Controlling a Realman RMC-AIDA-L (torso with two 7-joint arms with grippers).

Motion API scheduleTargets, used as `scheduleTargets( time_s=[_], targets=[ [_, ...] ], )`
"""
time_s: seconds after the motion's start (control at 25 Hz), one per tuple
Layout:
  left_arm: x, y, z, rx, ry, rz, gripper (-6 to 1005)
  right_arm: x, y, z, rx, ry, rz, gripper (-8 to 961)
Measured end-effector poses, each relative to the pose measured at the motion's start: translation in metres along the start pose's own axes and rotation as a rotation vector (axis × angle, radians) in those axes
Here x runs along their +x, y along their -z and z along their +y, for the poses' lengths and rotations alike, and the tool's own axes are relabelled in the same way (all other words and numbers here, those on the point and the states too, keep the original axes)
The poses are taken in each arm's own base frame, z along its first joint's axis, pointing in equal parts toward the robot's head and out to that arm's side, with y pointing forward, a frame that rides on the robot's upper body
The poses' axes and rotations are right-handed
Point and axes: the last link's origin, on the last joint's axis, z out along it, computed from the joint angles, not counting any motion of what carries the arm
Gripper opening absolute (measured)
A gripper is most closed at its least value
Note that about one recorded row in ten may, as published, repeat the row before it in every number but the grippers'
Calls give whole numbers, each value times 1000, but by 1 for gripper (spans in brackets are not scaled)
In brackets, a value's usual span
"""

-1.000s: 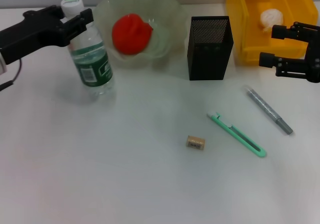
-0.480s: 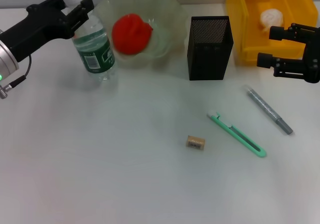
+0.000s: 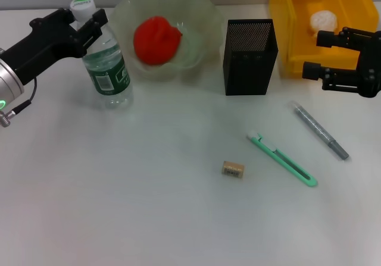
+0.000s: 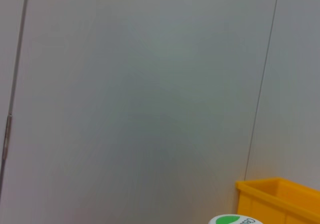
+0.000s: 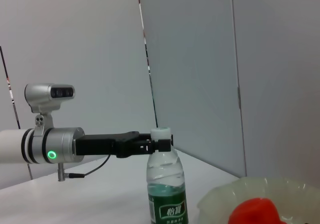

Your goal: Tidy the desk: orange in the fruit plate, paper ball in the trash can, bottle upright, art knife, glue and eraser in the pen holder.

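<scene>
While we hold the bottle by its neck, the desk reads like this:

Left gripper [image 3: 85,23]: we have it at the far left of the table [image 3: 149,218], its fingers pinching the bottle [image 3: 105,63] just under the cap [image 3: 83,4]; the right wrist view shows the same grip from the side [image 5: 159,145].
Bottle: we see it standing nearly upright on the table, just beside the plate [image 3: 196,10]; its green-and-white cap also peeks into the left wrist view [image 4: 235,219].
Orange [image 3: 156,39]: lying in the plate, at the back of the table.
Paper ball [image 3: 322,20]: inside the yellow bin [image 3: 286,28] at the far right corner.
Right gripper [image 3: 314,55]: we keep it hovering in front of the bin, fingers spread and holding nothing.
Holder [image 3: 249,56]: black mesh, upright between plate and bin; we cannot tell what is inside.
Knife [image 3: 281,159]: green, flat on the table, in front of the holder and to the right.
Glue [image 3: 319,131]: grey stick, flat on the table near the knife, below the right gripper.
Eraser [image 3: 233,169]: small, on the table just left of the knife.
</scene>
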Motion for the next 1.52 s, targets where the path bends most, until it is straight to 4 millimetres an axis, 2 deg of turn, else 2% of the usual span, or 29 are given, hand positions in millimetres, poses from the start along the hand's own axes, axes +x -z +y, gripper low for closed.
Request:
scheduleTargets(
  time_s=[0.76,1.12,1.24,1.32,1.36,1.4,1.52],
  targets=[
    [-13,-2,8,-27,-48,-25,471,1,-3,-1,6,-2,1,778],
    [-10,5,11,-55,-62,-1,678,0,-5,-3,7,0,4,778],
    [-5,18,7,-42,-71,30,747,-3,-5,-3,8,-10,8,778],
    [3,36,1,-28,-71,78,794,-7,-6,-4,8,-30,26,778],
    [9,54,-2,-39,-76,126,817,-13,-8,-7,11,-53,66,778],
    [9,54,-2,-39,-76,126,841,-13,-8,-7,11,-53,66,778],
    [17,84,-2,-88,-89,181,864,-27,-16,-7,12,-82,183,779]
  ],
)
